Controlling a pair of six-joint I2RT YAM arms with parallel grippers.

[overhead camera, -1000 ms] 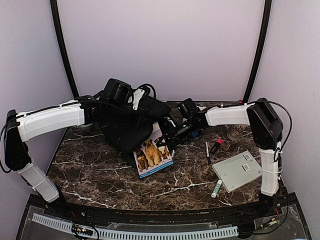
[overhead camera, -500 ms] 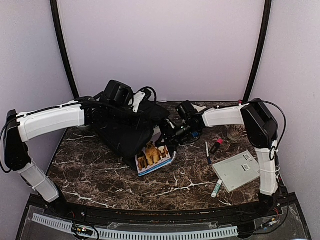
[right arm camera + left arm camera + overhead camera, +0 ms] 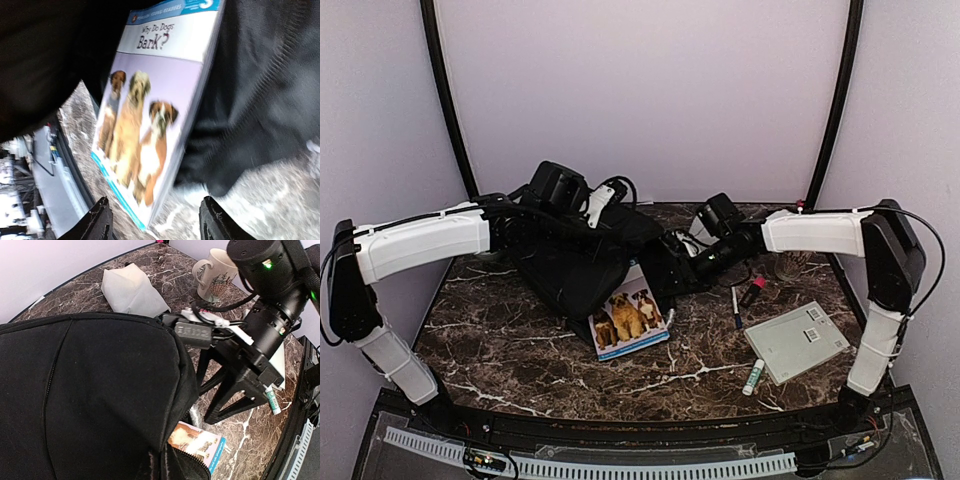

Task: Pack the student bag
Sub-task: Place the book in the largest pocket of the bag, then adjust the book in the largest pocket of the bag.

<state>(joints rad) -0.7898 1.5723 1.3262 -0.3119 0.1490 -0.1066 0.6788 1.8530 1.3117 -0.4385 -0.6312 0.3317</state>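
Observation:
The student bag (image 3: 570,265), a big black backpack, lies at the back left of the table. My left gripper (image 3: 588,212) is shut on a fold of its fabric near the top; the left wrist view shows the bag (image 3: 100,390) bunched at the bottom edge, with the fingers hidden. A dog picture book (image 3: 628,318) sticks out of the bag's zipped opening, its lower end on the table. My right gripper (image 3: 155,202) hovers open just off the book (image 3: 145,115), touching nothing. From the left wrist, it (image 3: 202,402) hangs beside the bag.
On the right of the table lie a pen (image 3: 735,305), a red marker (image 3: 752,292), a pale flat board and a glue stick (image 3: 753,377). A mug (image 3: 215,275) and a white cloth packet (image 3: 132,290) sit behind the bag.
My right gripper has opened, let go of the book and drawn back to the right. The book now rests half inside the bag. The left arm has stayed put.

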